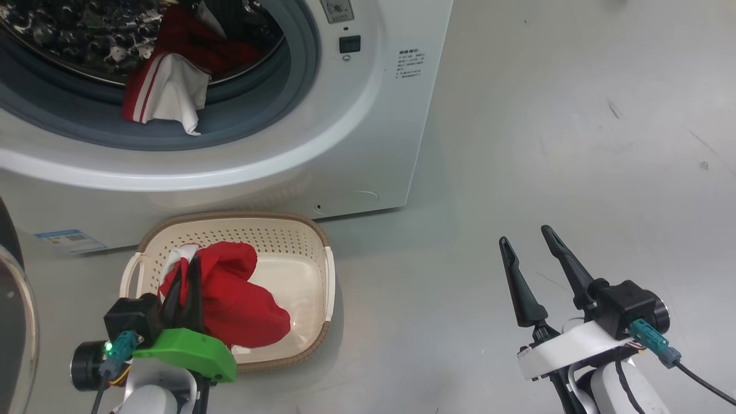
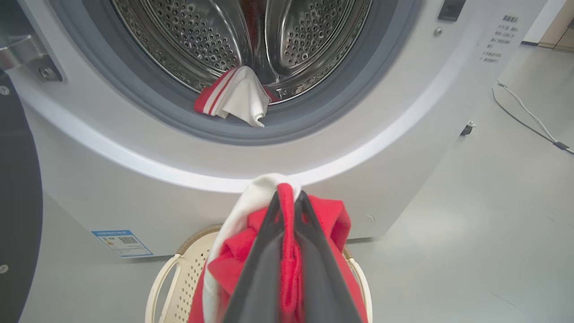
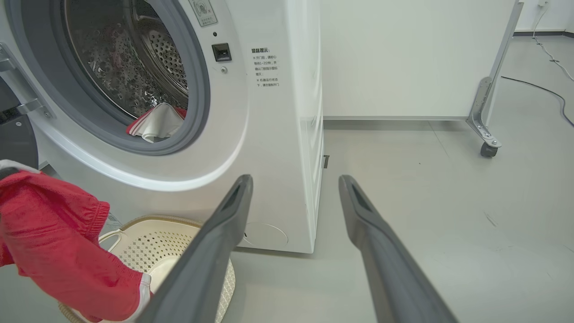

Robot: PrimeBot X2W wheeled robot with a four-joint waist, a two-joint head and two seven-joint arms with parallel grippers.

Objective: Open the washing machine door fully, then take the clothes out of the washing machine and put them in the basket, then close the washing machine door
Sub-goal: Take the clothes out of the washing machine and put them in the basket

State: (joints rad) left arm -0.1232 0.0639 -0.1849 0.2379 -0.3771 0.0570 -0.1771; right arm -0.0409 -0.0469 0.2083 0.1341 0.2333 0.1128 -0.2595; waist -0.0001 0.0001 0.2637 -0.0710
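Observation:
The washing machine (image 1: 368, 144) stands with its drum open. Its door (image 1: 14, 322) is swung out at the left edge. One red and white garment of the clothes (image 1: 167, 92) hangs over the grey seal at the drum mouth, also seen in the wrist views (image 2: 237, 96) (image 3: 157, 128). My left gripper (image 1: 187, 270) is shut on another red garment (image 1: 241, 305), held just above the cream basket (image 1: 299, 270); the cloth droops into it (image 2: 327, 220). My right gripper (image 1: 526, 236) stands open over bare floor to the right of the basket, nothing between its fingers (image 3: 296, 179).
Grey floor (image 1: 575, 144) stretches to the right of the machine. A white panel on a castor (image 3: 486, 148) stands behind, and a cable (image 2: 524, 116) lies on the floor beyond the machine's right side.

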